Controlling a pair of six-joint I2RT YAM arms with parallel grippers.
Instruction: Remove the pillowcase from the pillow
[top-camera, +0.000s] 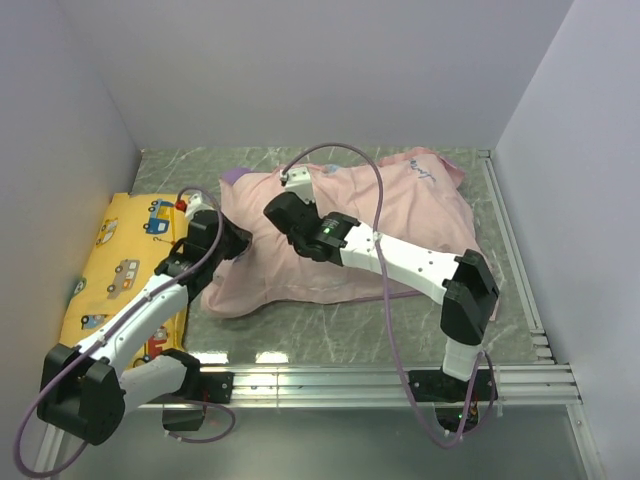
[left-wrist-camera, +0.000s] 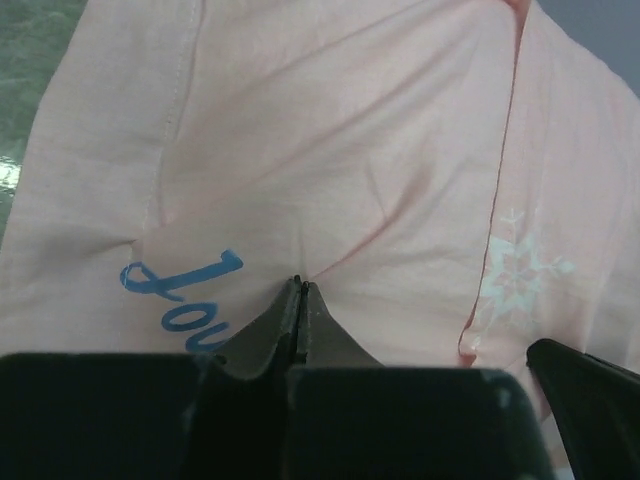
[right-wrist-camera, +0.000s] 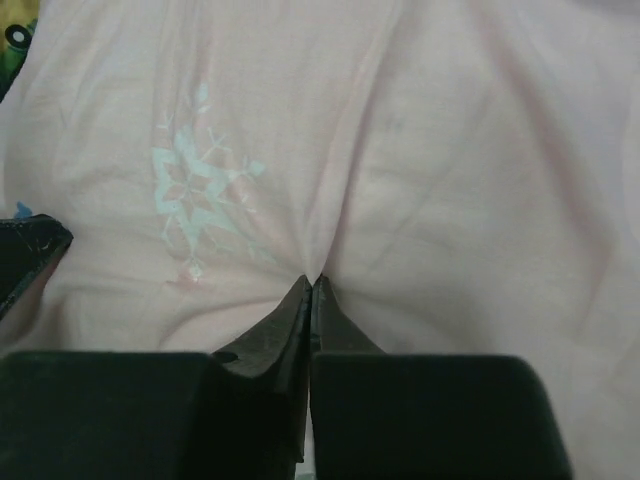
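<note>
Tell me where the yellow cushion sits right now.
In the top view, the yellow cushion lies flat along the table's left edge, just left of the pillowcase, with the left arm reaching over its near part.

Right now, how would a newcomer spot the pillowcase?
On the grey marbled table, the left gripper and right gripper pinch a pale pink fabric mound in the middle: the pillowcase. Unlike the flat yellow vehicle-print cushion beside it, it is puffy with faint snowflakes.
</note>
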